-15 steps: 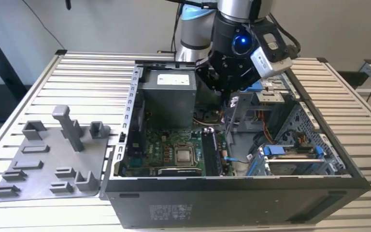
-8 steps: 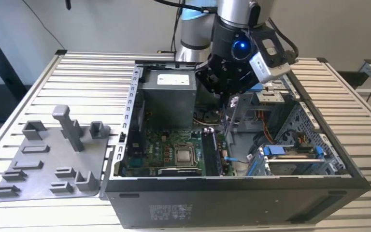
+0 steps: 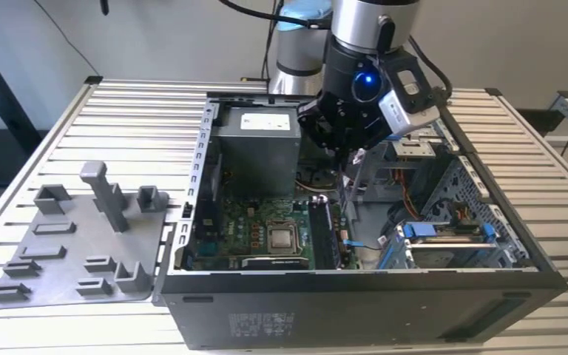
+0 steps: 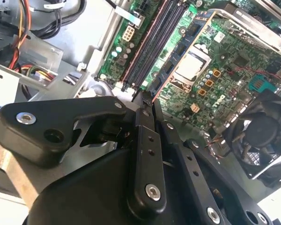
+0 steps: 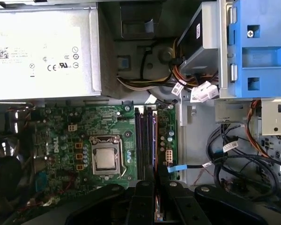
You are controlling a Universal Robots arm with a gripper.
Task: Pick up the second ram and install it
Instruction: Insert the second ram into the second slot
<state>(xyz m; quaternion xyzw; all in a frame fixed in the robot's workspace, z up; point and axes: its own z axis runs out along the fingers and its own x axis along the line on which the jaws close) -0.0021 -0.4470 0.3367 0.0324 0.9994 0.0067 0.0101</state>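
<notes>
Exterior view: we see our gripper (image 3: 345, 157) clenched on the ram (image 3: 347, 194), directly above the motherboard (image 3: 264, 222) slots.

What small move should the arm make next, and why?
Probably lower slowly, straight down. The end effector hangs over the memory slots inside the computer case, and the second ram appears as a thin strip below it, not yet seated in a slot. Its alignment with a slot is hard to judge.
</notes>
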